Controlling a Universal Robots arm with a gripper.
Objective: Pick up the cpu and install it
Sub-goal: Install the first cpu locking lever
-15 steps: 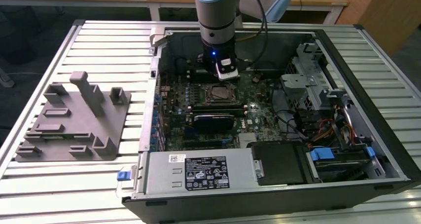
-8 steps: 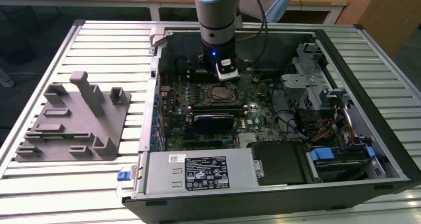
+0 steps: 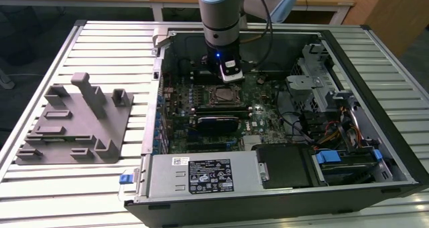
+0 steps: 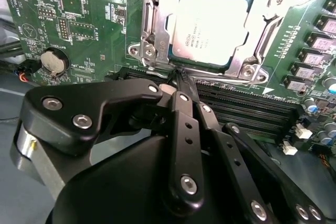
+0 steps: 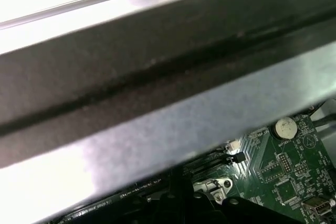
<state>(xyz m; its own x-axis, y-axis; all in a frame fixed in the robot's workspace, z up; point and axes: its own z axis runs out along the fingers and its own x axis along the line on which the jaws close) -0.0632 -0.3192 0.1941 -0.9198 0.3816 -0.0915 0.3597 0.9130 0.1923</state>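
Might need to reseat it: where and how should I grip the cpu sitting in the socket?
Come from straight above and pinch two opposite edges of the raised metal top of the cpu. It lies flat in the socket frame, which hugs its rim, so a sideways approach looks blocked. The gripper, shut beside it, would open first.

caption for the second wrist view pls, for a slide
Closed gripper poised at the edge of the motherboard socket, where the cpu already sits seated.
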